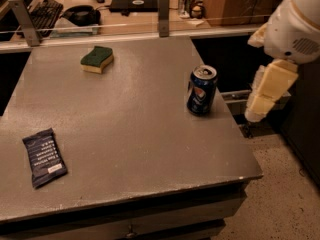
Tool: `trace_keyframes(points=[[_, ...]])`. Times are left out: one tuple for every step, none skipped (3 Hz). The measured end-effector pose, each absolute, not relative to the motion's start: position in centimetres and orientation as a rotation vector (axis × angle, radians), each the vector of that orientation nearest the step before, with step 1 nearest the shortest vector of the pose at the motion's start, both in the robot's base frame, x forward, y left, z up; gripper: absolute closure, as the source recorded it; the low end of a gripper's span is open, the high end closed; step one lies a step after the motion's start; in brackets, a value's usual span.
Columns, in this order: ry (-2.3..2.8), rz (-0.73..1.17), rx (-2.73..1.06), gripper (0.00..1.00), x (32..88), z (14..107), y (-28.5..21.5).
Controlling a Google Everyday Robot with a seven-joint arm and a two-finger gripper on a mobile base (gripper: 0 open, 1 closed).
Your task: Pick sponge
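Sponge (97, 59) was seen at the counter's (140, 134) far left, well apart from the gripper (267, 91), held off the right edge; the jaws were apart. The 1 can (202, 90) between could be toppled if the reach were swept low.
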State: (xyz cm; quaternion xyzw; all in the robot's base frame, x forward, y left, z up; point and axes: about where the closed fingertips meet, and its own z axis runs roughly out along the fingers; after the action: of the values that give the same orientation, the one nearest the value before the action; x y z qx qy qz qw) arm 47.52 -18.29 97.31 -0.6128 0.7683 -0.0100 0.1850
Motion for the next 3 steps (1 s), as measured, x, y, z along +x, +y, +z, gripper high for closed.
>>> trace_keyframes(points=[[2.064,0.069,-1.734,0.0,53.4,97.0,-11.0],[1.989,0.142,-1.724,0.0,57.1,97.5,-4.7],[1.914,0.252,-1.648,0.0,60.0,99.4,1.5]])
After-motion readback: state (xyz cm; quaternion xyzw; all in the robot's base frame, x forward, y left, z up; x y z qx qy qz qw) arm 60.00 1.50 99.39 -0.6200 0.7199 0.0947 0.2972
